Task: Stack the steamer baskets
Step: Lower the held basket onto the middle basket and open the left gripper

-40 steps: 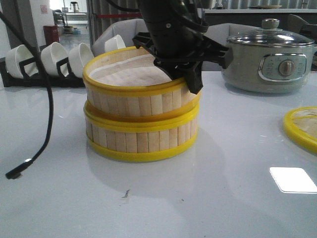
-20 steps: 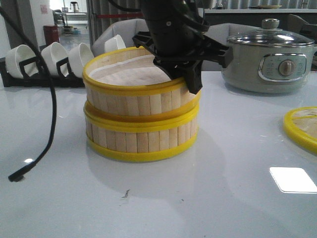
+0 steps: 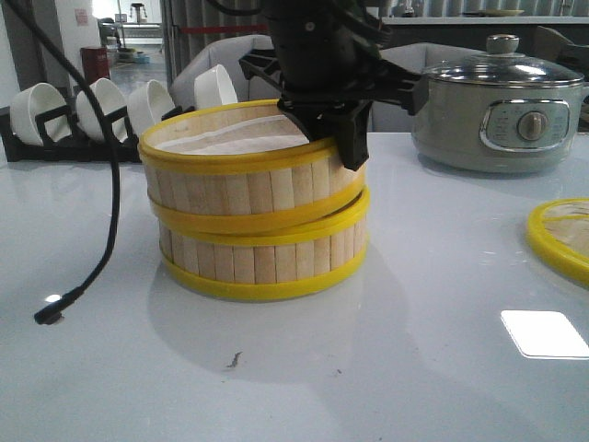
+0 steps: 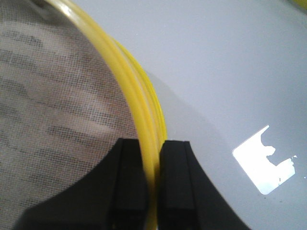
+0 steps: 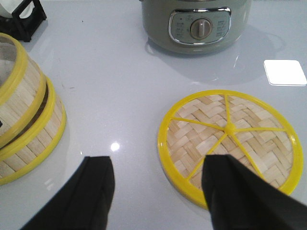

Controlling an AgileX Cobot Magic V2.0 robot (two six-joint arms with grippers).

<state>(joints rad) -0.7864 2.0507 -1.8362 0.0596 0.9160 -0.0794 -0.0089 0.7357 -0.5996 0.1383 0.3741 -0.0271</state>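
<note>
The left gripper (image 4: 152,158) is pinching the upper basket's (image 3: 235,184) rim, which is sitting tilted on the lower basket (image 3: 262,258) — levelling it before release looks wise — while the right gripper (image 5: 158,187) is hanging wide open, empty.

Mock kitchen inside lab or showroom. My tabletop (image 3: 442,368) glossy white. Electric pot (image 3: 502,110) at 2 o'clock, white bowls (image 3: 101,106) in black rack (image 3: 55,138) at 10 o'clock. Grey sofa (image 3: 230,60), open hall at 12 o'clock.

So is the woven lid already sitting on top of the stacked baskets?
No, the woven lid lies flat on the table, apart from the stacked baskets.
</note>
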